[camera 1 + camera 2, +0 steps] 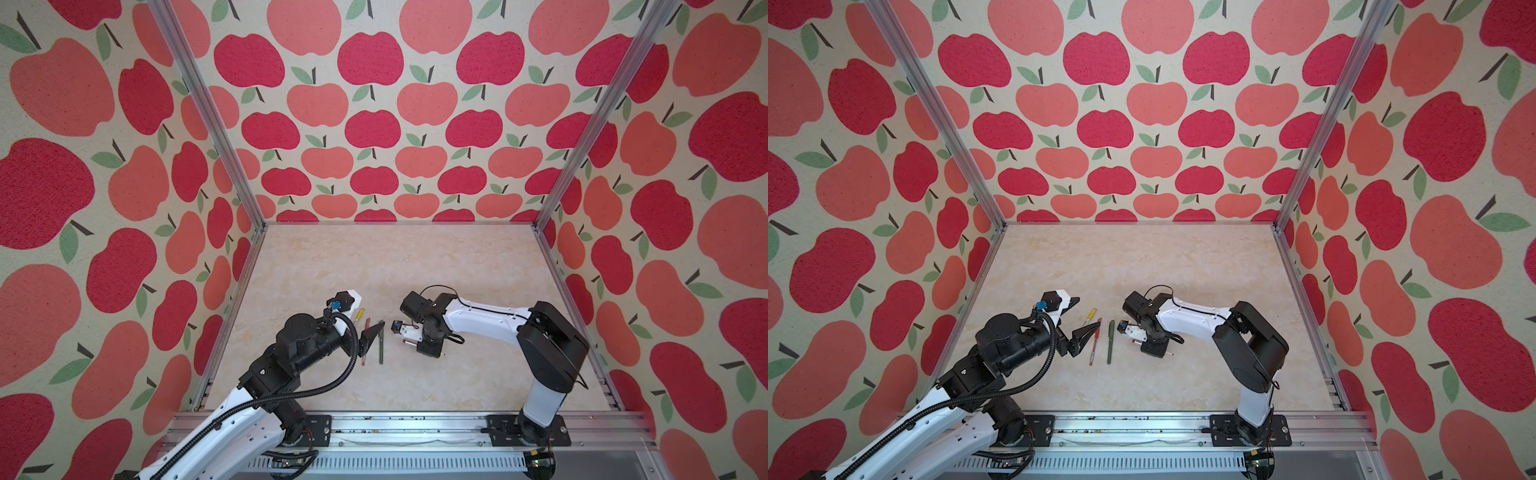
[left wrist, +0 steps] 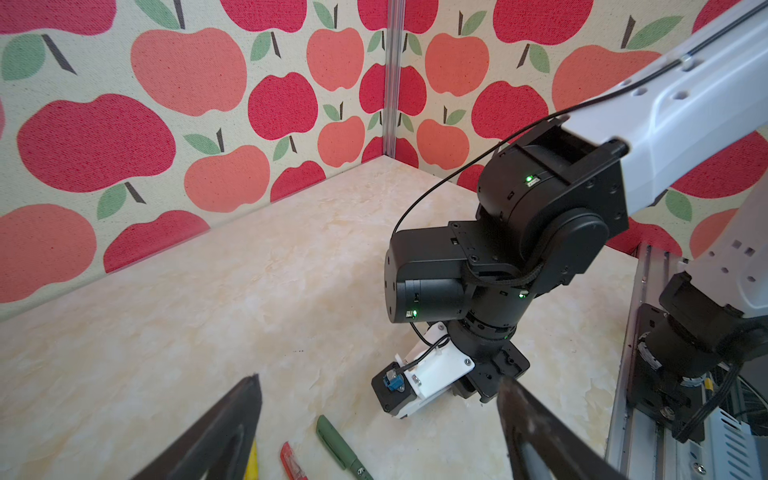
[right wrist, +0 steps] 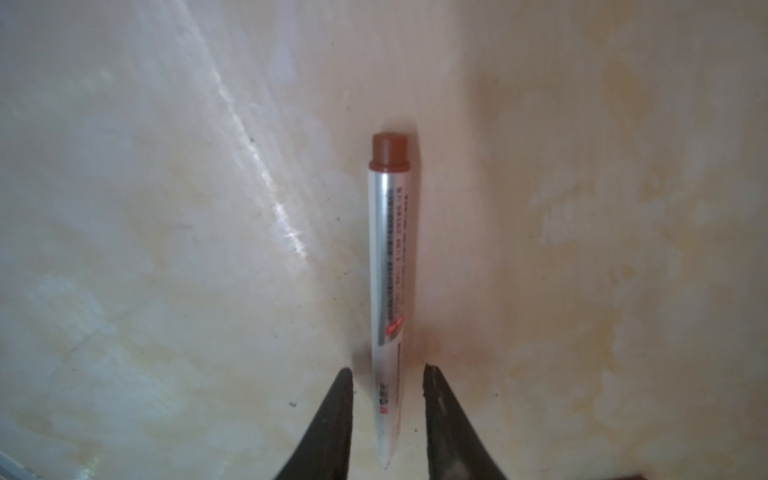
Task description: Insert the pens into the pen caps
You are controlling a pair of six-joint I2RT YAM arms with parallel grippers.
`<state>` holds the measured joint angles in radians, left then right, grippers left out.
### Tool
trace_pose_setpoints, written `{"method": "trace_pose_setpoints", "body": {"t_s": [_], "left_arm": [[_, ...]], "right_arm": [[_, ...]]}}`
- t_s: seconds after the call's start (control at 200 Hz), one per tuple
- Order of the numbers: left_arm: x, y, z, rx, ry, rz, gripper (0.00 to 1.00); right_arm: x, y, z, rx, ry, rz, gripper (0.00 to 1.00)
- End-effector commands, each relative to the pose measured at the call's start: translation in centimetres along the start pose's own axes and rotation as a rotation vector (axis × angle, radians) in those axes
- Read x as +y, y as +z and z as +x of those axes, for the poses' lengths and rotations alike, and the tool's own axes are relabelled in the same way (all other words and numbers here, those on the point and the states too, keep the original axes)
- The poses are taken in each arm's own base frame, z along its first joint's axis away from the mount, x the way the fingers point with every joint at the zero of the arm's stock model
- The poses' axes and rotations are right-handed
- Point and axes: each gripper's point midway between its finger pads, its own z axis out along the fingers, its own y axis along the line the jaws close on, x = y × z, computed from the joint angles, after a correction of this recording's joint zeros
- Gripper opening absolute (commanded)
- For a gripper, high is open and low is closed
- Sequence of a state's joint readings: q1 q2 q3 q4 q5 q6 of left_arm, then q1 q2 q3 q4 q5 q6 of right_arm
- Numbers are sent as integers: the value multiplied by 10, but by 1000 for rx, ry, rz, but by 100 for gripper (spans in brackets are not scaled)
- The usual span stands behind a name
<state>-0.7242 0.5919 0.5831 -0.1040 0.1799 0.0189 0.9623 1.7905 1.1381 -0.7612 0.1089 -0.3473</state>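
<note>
Several pens lie side by side mid-table in both top views. One has a yellow end (image 1: 359,314), one is red (image 1: 365,340), one is dark green (image 1: 381,343). A white pen (image 3: 388,266) with a brown plug (image 3: 388,151) on its far end lies flat on the table. My right gripper (image 3: 388,374) straddles the white pen's bare end, open, with a gap on each side. My left gripper (image 1: 1089,311) hovers wide open over the yellow and red pens, holding nothing. In the left wrist view the green pen (image 2: 338,446) and red cap (image 2: 293,461) show between its fingers.
The right arm's wrist (image 1: 428,332) points straight down and covers most of the white pen in both top views. Apple-patterned walls and aluminium posts (image 1: 569,124) close in the marble tabletop (image 1: 395,266). A metal rail (image 1: 395,428) runs along the front edge.
</note>
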Motion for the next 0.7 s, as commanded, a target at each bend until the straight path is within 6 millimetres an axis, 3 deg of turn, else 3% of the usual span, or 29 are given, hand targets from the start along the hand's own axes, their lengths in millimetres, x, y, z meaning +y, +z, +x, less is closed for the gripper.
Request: {"method": "trace_pose_setpoints", "body": {"t_s": [0.0, 0.13, 0.23, 0.325, 0.415, 0.535, 0.56, 0.69], "left_arm": [[-2, 0, -19, -26, 41, 7, 91], [-7, 4, -24, 23, 106, 42, 90], [-19, 8, -30, 65, 209, 117, 91], [-29, 17, -23, 139, 338, 180, 91], [-36, 31, -2, 246, 454, 234, 91], [-40, 54, 39, 457, 568, 273, 91], [-42, 62, 55, 526, 570, 296, 91], [-57, 80, 96, 700, 584, 399, 90]], "right_arm": [[-5, -6, -1, -15, 4, 45, 37], [-21, -46, -13, -172, 64, 95, 43], [-49, -100, -15, -384, 239, 123, 51], [-79, -152, 2, -596, 520, 65, 57], [-99, -185, 25, -756, 780, -47, 58], [-117, -202, 59, -890, 1084, -184, 58], [-120, -203, 66, -907, 1140, -214, 58], [-125, -197, 87, -980, 1354, -368, 58]]}}
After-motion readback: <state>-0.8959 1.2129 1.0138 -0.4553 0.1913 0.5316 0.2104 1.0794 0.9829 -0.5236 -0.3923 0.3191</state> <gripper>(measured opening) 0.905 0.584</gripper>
